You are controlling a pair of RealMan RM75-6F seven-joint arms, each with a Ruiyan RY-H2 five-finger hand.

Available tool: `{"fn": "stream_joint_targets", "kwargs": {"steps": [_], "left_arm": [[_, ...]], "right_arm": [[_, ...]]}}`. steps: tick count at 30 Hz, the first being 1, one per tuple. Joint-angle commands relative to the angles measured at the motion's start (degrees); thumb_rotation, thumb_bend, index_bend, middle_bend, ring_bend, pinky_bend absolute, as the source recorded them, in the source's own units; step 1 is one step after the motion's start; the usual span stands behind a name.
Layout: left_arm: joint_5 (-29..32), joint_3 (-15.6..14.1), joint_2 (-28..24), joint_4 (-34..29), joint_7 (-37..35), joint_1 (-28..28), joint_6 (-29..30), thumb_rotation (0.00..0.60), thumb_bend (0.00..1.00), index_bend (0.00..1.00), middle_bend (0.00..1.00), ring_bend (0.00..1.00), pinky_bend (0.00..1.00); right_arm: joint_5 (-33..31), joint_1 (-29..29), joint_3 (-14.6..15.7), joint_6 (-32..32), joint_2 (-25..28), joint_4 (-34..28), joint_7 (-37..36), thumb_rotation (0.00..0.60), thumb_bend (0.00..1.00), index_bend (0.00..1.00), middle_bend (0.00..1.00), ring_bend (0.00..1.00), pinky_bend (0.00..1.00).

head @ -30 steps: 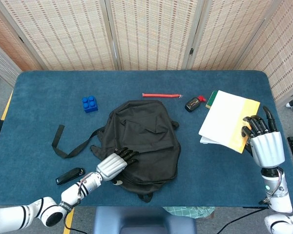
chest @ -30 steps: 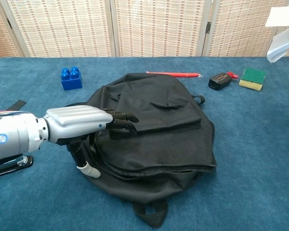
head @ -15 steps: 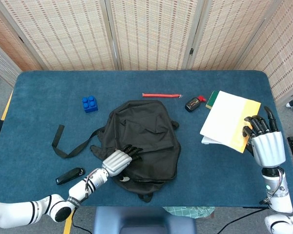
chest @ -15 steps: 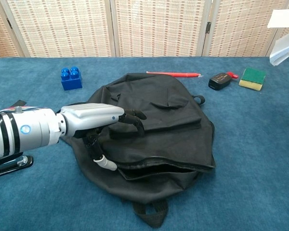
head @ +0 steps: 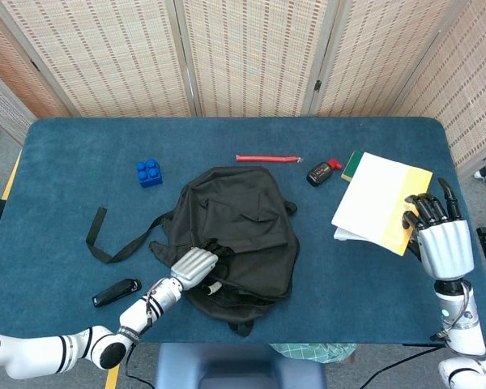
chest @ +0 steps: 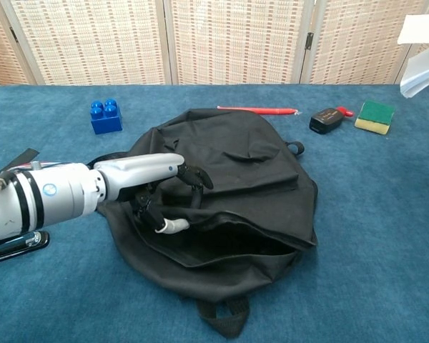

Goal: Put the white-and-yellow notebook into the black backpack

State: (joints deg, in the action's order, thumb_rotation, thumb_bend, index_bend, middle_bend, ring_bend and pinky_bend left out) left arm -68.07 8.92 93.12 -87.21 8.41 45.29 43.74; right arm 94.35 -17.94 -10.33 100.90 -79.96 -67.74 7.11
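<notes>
The black backpack (head: pixel 241 231) lies flat in the middle of the blue table, also in the chest view (chest: pixel 236 193). My left hand (head: pixel 195 265) (chest: pixel 146 179) grips the fabric at the near edge of the bag's opening and pulls it back, so a dark gap shows along the front. The white-and-yellow notebook (head: pixel 378 199) is held above the table at the right by my right hand (head: pixel 443 241), fingers curled over its yellow edge. Only a white corner of the notebook (chest: pixel 419 50) shows in the chest view.
A blue brick (head: pixel 149 173), a red pen (head: pixel 267 158), a black-and-red bottle (head: pixel 321 172) and a green sponge (head: pixel 351 164) lie behind the bag. A loose strap (head: pixel 105 239) and a black device (head: pixel 116 292) lie at the front left.
My left hand has closed on the bag's flap and pulled it back, opening a gap at the front. The right hand and notebook have barely moved.
</notes>
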Motion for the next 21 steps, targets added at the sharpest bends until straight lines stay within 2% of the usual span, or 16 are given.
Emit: {"fn": "stream_joint_targets", "kwargs": {"steps": [1,5,11,14,21], "left_arm": [[0.6,0.3,0.6,0.1,-0.8,-0.7,1.7,0.600,0.52,0.64,0.25,0.22,0.00],[1.3,1.6,-0.1,-1.0,-1.6,-1.2,3.9,0.600,0.54,0.65,0.26,0.23,0.00],[4.5,5.5,-3.3,-2.6,-4.2,-0.4,3.8,0.600,0.54,0.63,0.26,0.23,0.00],[7.8,8.1,-4.5,-1.6,-4.8,1.0,2.8,0.600,0.54,0.61,0.26,0.23,0.00],[16.8,12.0,-5.3,2.5,-2.3,5.2,0.9,0.600,0.54,0.58,0.26,0.23,0.00]], "right_arm": [[0.4,0.1,0.0,0.5,0.1,-0.3,-0.3,0.600,0.45,0.71,0.43,0.35,0.12],[2.0,0.4,0.4,1.9,0.6,-1.9,-1.7,0.600,0.45,0.71,0.43,0.35,0.12],[6.3,0.9,2.2,4.5,1.9,-7.2,-5.0,0.600,0.45,0.71,0.43,0.36,0.12],[9.2,1.1,3.5,5.5,2.6,-10.7,-6.7,0.600,0.45,0.71,0.44,0.36,0.12],[16.0,0.8,7.1,5.4,2.9,-17.8,-9.3,0.600,0.45,0.71,0.44,0.36,0.13]]}}
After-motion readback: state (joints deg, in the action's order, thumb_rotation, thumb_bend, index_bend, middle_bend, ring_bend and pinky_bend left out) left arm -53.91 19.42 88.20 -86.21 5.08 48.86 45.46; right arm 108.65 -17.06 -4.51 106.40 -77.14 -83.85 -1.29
